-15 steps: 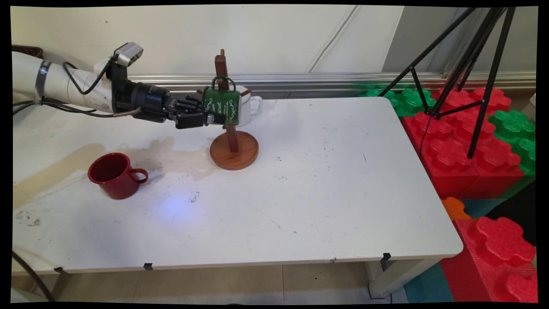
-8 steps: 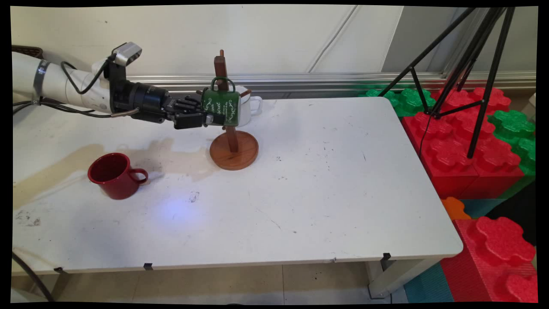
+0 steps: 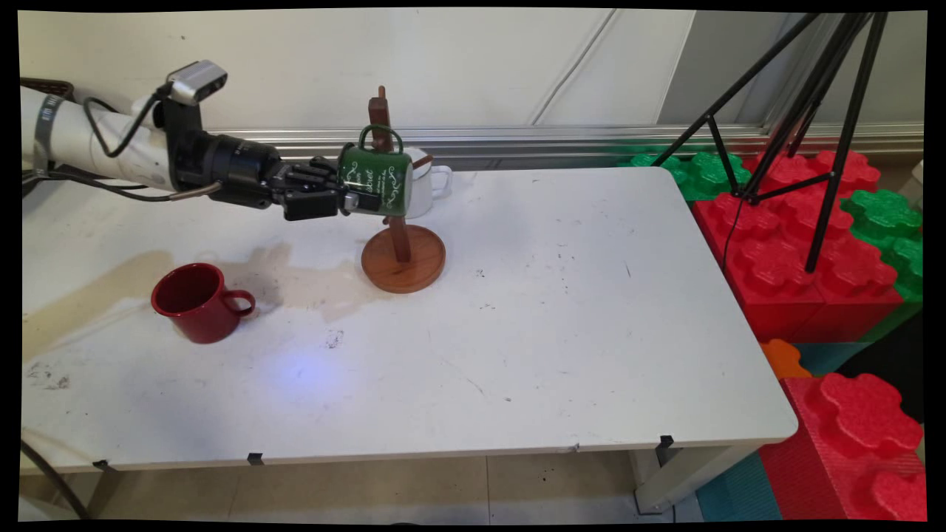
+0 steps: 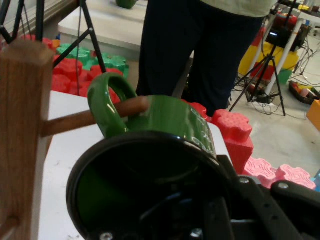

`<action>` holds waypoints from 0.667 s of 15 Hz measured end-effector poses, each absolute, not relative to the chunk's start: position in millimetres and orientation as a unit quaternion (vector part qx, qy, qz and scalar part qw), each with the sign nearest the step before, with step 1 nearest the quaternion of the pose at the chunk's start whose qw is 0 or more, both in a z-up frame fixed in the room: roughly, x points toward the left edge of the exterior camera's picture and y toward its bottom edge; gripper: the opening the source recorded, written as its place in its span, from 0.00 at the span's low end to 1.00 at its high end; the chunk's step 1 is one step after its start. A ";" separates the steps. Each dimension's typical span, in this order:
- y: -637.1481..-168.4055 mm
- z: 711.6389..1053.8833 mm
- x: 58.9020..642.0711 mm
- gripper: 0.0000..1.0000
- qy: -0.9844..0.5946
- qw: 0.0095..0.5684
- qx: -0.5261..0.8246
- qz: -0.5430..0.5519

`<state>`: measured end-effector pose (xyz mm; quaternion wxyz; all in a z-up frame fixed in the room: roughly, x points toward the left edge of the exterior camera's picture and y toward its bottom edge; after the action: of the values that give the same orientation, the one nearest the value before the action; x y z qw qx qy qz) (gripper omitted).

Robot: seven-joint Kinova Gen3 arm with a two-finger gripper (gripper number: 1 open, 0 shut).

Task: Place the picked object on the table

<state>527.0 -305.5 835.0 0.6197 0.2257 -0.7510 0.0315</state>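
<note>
My gripper [image 3: 356, 199] is shut on the rim of a green mug [image 3: 373, 185] with white lettering, holding it on its side beside the wooden mug tree [image 3: 383, 111]. In the hand view the green mug [image 4: 170, 117] fills the lower middle, one finger inside it and one outside, with my gripper [image 4: 215, 205] at the bottom. The mug's handle [image 4: 106, 102] still loops round a peg [image 4: 75, 120], close to the peg's tip. The tree's post [image 4: 20, 135] stands at the left. A white mug [image 3: 430, 185] sits behind the tree.
A red mug [image 3: 198, 301] stands upright at the front left, next to a brownish shadow [image 3: 295, 270]. Beyond the table's right edge lie red and green foam blocks [image 3: 798, 251] and a black tripod [image 3: 805, 111]. A person [image 4: 210, 45] stands beyond the table.
The arm has drawn back to the left and risen a little. The green mug went with it, sliding outward along the peg and tilting slightly.
</note>
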 end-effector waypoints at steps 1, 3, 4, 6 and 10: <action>-301.0 838.4 527.0 0.00 -0.751 0.622 0.219 0.030; -293.8 842.7 527.5 0.00 -0.752 0.624 0.211 0.028; -290.0 844.8 528.0 0.00 -0.753 0.624 0.206 0.027; -282.8 848.5 530.2 0.00 -0.756 0.624 0.196 0.026; -269.2 855.2 543.4 0.00 -0.767 0.617 0.177 0.028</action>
<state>543.4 -269.2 855.2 0.6165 0.1770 -0.7667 0.0282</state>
